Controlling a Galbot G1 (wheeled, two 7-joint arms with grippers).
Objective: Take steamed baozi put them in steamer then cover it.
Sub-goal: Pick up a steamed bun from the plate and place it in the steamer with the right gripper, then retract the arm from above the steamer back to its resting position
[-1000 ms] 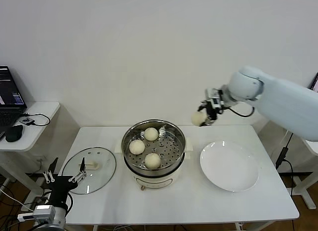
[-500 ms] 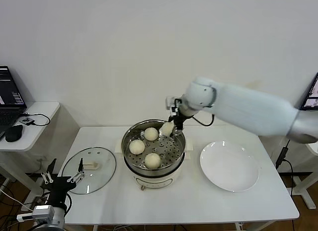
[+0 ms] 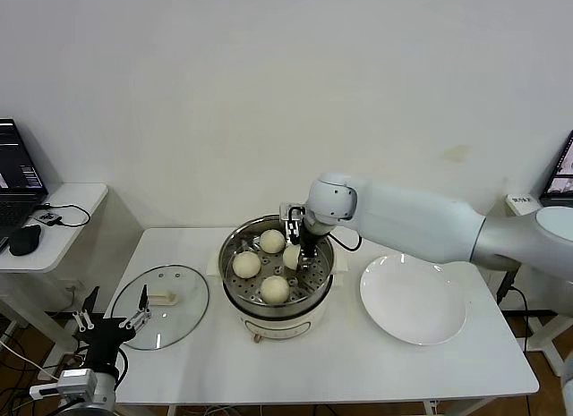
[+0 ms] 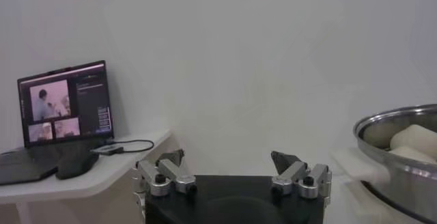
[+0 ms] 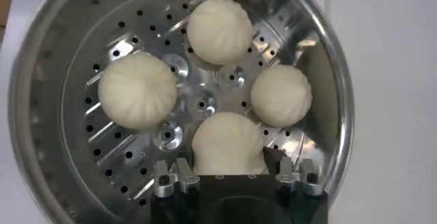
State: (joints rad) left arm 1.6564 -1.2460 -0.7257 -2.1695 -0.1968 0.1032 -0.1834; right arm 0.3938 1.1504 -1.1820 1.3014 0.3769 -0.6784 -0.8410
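The steamer (image 3: 235, 291) stands mid-table, a shiny steel pot on a cream base. Three steamed baozi (image 3: 272, 241) (image 3: 247, 265) (image 3: 275, 290) lie on its perforated tray. My right gripper (image 3: 296, 247) reaches down into the pot, shut on a fourth baozi (image 3: 292, 255). In the right wrist view that bun (image 5: 228, 145) sits between the fingers of the right gripper (image 5: 228, 162), low over the tray (image 5: 130, 150), close to the other three buns (image 5: 219, 30) (image 5: 138, 90) (image 5: 280, 95). The glass cover (image 3: 161, 295) lies flat left of the steamer. My left gripper (image 3: 112, 322) (image 4: 229, 167) waits open by the cover's near edge.
A white plate (image 3: 414, 300) lies bare on the table right of the steamer. A side table at the far left carries a laptop (image 4: 65, 102) and a mouse (image 3: 25, 241). My right arm (image 3: 421, 224) stretches over the table's back right part.
My right arm has swung left from above the table's back right to the steamer and lowered the held baozi into the pot. The left arm has stayed put.
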